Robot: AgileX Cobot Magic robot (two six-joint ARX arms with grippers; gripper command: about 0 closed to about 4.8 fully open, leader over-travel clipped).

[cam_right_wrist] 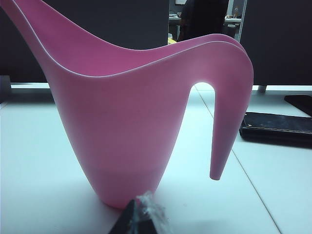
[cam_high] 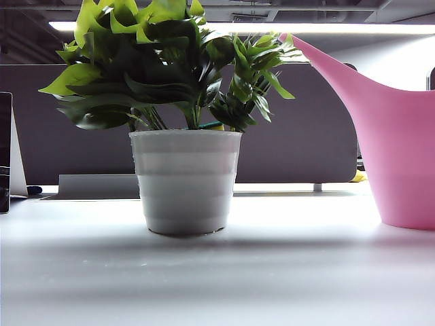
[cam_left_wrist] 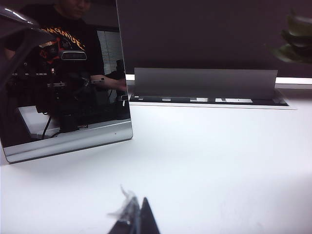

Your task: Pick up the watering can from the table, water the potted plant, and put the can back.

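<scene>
Left hand (cam_left_wrist: 134, 222) and right hand (cam_right_wrist: 139, 222) closed, low.

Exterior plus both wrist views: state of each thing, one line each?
watering can: upright on the table, unheld
potted plant: upright, left of the can, apart from it
left gripper: jaws shut, empty, low over the table
right gripper: jaws shut, empty, facing the can

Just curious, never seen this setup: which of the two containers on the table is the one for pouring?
The pink watering can, with a long spout and open handle. The potted plant is a white ribbed pot holding leaves.
</scene>
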